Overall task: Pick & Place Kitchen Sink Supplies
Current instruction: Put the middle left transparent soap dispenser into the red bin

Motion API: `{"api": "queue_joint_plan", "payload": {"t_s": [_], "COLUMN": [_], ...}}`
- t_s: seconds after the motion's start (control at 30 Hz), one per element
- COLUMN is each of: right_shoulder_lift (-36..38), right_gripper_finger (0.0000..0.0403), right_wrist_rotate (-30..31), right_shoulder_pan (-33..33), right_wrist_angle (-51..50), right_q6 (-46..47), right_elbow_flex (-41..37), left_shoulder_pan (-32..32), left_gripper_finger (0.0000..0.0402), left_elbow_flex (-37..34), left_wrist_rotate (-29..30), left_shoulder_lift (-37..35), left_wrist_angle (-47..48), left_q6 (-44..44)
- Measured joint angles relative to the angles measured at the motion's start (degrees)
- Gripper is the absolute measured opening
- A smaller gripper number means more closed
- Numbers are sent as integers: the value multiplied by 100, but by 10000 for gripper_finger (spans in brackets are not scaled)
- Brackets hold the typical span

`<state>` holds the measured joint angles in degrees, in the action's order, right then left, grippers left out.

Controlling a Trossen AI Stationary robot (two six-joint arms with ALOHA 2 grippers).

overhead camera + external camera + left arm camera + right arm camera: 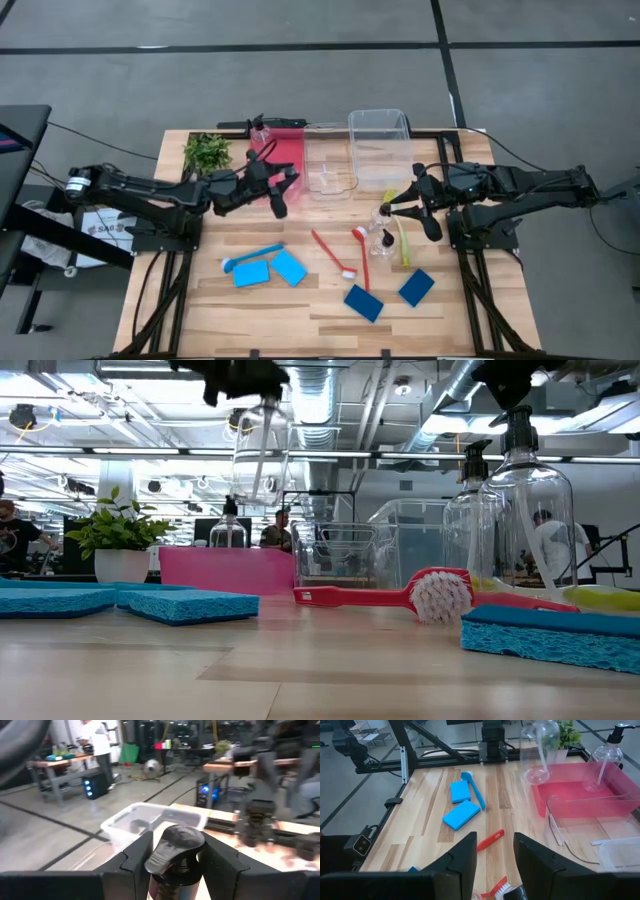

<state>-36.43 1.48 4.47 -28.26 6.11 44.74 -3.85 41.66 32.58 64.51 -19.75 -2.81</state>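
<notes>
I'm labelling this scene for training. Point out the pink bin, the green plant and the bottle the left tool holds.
pink bin (287,160), high view, its pink floor.
green plant (207,152), high view, its leaves.
bottle (262,455), low view, its clear body, hanging above the bin.

Four pump bottles (388,240), four sponges (364,302), four brushes (333,253), three bins (380,140), one plant (207,152).

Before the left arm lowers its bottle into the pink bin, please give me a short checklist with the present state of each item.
1. Left tool shut on pump bottle: ok.
2. Bottle lifted above pink bin: ok.
3. Room in the bin beside the bottle already inside: ok.
4. Bottle hangs upright: not ok, tilted.
5. Right tool apart from the bin, above the two bottles: ok.
6. What the right tool holds: cannot tell.
</notes>
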Motion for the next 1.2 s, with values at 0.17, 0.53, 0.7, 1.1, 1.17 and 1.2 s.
{"api": "queue_joint_plan", "payload": {"t_s": [0.17,0.53,0.7,1.1,1.17,1.2], "right_shoulder_lift": [-1,-1,1,1,-1,0], "right_gripper_finger": [123,123,123,123,123,123], "right_wrist_rotate": [0,0,2,4,4,4], "right_shoulder_pan": [0,2,0,-4,-4,-4], "right_wrist_angle": [-1,-3,-3,-3,-2,-2], "right_q6": [-2,-4,-52,-63,-62,-62], "right_elbow_flex": [-1,-1,-1,-3,-3,-3], "left_shoulder_pan": [433,1440,1803,2204,2262,2300], "left_gripper_finger": [146,146,146,146,146,146], "left_elbow_flex": [-508,-1366,-1437,-1439,-1439,-1439], "left_wrist_rotate": [5,-128,-572,-962,-962,-964], "left_shoulder_lift": [0,0,2,508,671,753], "left_wrist_angle": [-831,-2146,-2315,-3016,-3144,-3209], "left_q6": [7,147,224,227,225,226]}}
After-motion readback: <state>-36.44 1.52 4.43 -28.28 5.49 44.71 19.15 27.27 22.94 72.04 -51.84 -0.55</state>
